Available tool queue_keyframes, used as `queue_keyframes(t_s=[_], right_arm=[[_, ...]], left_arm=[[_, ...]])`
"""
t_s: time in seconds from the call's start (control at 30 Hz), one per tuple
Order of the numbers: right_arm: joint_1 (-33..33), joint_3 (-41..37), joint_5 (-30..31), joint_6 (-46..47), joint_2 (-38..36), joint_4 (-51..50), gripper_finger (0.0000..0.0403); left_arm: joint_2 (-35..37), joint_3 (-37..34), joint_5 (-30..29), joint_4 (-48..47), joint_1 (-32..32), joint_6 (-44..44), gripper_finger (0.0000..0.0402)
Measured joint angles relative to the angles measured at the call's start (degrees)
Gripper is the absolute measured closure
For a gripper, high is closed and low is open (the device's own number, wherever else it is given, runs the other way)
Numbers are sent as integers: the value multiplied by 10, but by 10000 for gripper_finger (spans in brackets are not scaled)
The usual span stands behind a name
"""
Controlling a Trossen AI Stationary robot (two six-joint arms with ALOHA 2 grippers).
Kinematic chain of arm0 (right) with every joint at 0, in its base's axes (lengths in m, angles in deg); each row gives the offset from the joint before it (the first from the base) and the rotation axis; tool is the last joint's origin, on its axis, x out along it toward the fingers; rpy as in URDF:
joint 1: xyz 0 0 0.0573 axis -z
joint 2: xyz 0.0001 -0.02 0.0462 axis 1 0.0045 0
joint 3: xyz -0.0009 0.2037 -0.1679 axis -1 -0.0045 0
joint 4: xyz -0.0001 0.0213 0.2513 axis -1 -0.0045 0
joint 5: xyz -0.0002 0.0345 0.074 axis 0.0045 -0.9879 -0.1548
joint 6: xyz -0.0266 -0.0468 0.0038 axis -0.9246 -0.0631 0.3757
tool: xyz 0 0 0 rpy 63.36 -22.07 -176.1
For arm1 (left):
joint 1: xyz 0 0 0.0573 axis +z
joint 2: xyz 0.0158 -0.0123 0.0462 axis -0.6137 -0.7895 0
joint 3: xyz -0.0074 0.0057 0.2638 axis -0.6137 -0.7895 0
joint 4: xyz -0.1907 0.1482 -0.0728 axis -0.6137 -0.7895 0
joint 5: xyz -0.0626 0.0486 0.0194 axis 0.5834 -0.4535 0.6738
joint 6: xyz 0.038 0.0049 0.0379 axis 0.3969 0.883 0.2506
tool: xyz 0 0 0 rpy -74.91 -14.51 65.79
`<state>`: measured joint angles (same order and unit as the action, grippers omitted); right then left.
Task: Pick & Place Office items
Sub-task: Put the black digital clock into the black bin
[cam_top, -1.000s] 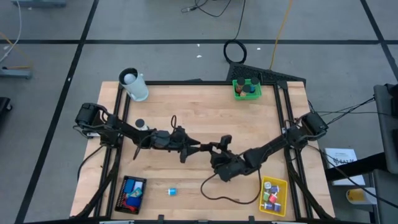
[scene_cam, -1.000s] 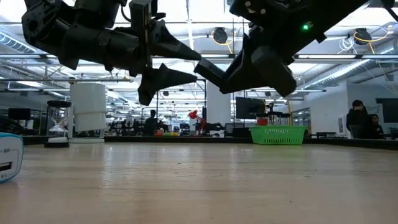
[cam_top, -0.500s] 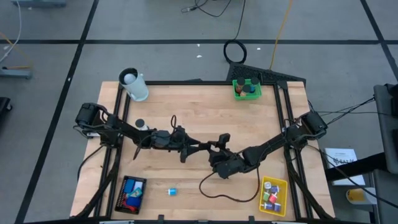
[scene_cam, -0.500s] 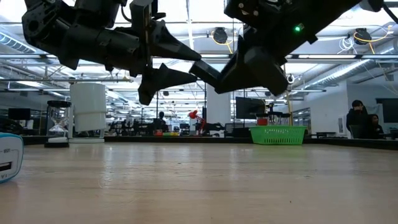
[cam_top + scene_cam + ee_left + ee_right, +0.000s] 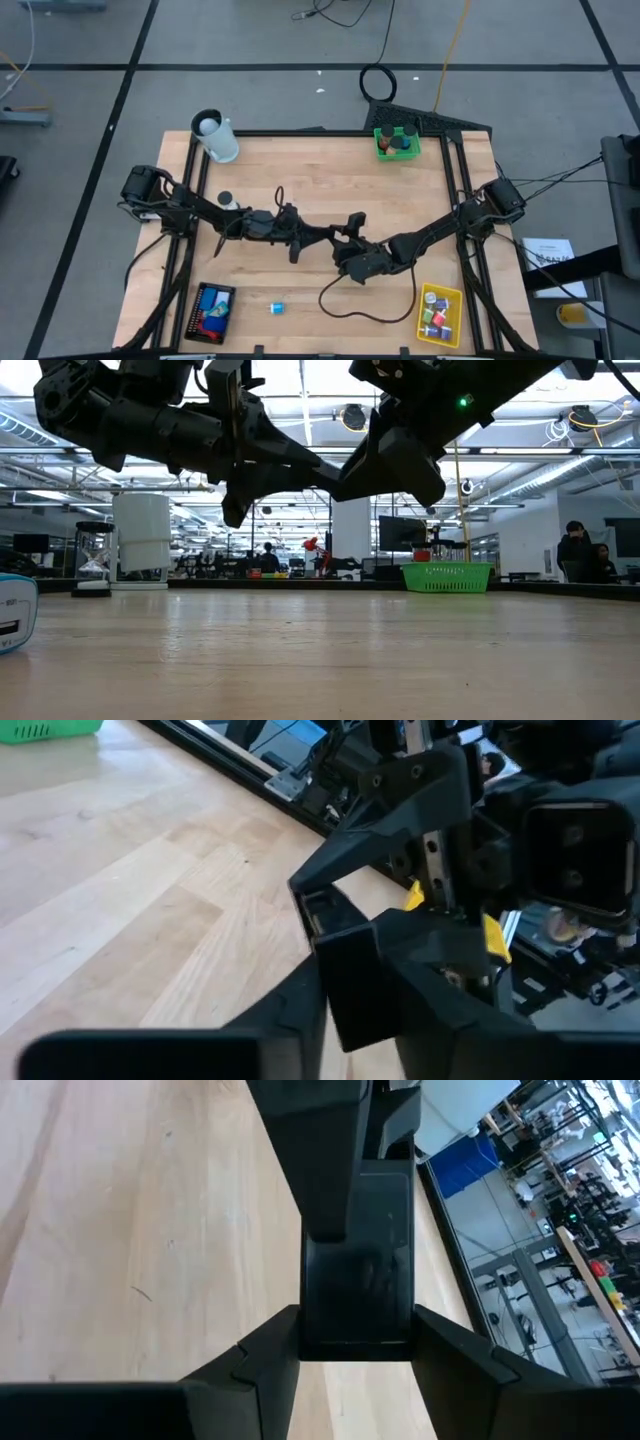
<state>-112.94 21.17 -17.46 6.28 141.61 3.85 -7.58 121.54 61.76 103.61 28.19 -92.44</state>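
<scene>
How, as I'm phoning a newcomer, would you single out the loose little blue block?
On the light wooden table, find the edge opposite the green mesh tray. Between the black mesh tray and the yellow mesh tray there, the small light-blue block lies beside the black one. Unlike their contents, it sits loose on bare wood.

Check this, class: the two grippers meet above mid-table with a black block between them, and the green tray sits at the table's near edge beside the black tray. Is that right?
One slip. The green tray sits at the far edge, well away from the black tray, as the high view shows. The rest stands: the left gripper and right gripper meet above mid-table with a black block between them.
</scene>
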Motion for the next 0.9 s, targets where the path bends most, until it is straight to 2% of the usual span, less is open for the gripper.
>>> queue_keyframes(t_s=[0.13, 0.43, 0.57, 0.7, 0.9], right_arm=[[-3, 0, 1, 8, 0, 4, 226], [-26, 0, 28, 34, -8, 6, 140], [-41, 1, 38, 39, -20, -7, 117], [-45, 0, 37, 93, -32, -51, 120], [-43, -54, 36, 144, -34, -43, 168]], left_arm=[[0, 0, -2, -3, 0, 13, 337], [0, 0, -8, -12, 2, 50, 328], [1, 0, -5, -36, 11, 61, 335], [34, 0, 9, -80, 14, 83, 339], [148, -1, -18, -237, -8, 115, 331]])
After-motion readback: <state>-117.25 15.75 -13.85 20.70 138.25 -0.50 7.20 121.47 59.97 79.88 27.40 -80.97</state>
